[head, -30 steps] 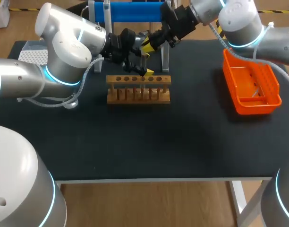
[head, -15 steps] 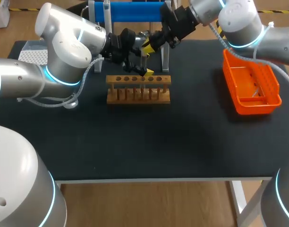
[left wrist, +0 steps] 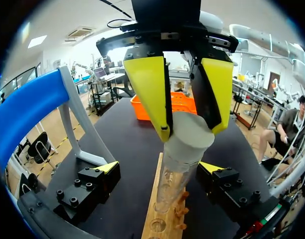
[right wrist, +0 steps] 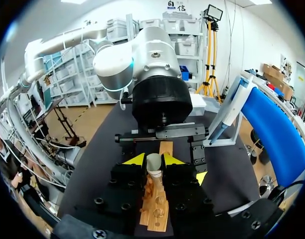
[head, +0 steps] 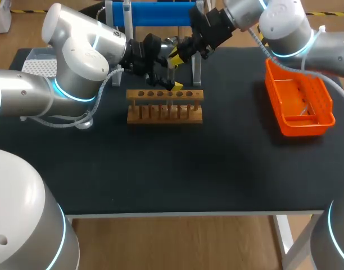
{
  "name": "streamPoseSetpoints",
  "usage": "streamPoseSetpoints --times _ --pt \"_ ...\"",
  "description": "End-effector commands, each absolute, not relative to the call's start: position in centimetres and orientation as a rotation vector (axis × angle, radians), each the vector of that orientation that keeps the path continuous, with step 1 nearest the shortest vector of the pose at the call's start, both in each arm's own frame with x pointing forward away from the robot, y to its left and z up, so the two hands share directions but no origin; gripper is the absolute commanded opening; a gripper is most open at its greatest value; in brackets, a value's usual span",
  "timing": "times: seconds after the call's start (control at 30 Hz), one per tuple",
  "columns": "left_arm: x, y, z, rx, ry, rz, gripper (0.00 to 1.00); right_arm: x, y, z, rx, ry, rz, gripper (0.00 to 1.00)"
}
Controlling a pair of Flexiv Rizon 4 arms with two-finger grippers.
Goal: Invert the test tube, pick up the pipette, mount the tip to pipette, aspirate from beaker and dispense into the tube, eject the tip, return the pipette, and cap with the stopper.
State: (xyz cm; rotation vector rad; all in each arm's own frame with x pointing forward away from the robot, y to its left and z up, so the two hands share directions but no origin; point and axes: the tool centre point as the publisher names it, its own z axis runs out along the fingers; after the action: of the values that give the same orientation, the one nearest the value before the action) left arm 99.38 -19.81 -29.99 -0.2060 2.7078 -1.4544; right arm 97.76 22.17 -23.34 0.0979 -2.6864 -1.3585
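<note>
right end effector (right wrist: 153, 160): one stopper (left wrist: 191, 139), seemingly

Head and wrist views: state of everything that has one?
test tube: upright in the rack, stopper on its mouth
stopper: sitting on the tube's mouth, gripped from two sides
right claw: shut on the stopper
left claw: open, a finger on each side of the tube
pipette: hanging on the blue stand
rack: standing upright
</note>
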Motion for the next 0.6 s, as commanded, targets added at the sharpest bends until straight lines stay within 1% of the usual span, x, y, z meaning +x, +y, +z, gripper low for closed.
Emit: streamPoseSetpoints --times 0.03,0.2,0.23,0.27,0.3,0.33,0.37,0.6 --pt "99.5 -19.8 -30.0 -0.205 2.713 -1.452 1.00 97.7 22.1 -23.6 0.097 -2.693 -1.344 0.00" --pt "99.5 -19.8 -30.0 -0.205 2.713 -1.452 1.00 97.7 22.0 -23.8 0.092 -2.710 -1.336 0.00" --pt "99.5 -19.8 -30.0 -0.205 2.713 -1.452 1.00 97.8 22.0 -23.8 0.085 -2.717 -1.339 0.15" --pt "99.5 -19.8 -30.0 -0.205 2.713 -1.452 1.00 97.8 21.9 -23.7 0.083 -2.717 -1.345 0.46" --pt "99.5 -19.8 -30.0 -0.205 2.713 -1.452 1.00 97.9 21.8 -23.6 0.081 -2.715 -1.358 0.74" --pt "99.5 -19.8 -30.0 -0.205 2.713 -1.452 1.00 97.9 21.7 -23.5 0.077 -2.715 -1.371 0.98" --pt "99.5 -19.8 -30.0 -0.205 2.713 -1.452 1.00 97.9 21.6 -23.3 0.074 -2.708 -1.386 1.00" --pt "99.5 -19.8 -30.0 -0.205 2.713 -1.452 1.00 97.9 20.4 -22.0 0.070 -2.663 -1.544 1.00"
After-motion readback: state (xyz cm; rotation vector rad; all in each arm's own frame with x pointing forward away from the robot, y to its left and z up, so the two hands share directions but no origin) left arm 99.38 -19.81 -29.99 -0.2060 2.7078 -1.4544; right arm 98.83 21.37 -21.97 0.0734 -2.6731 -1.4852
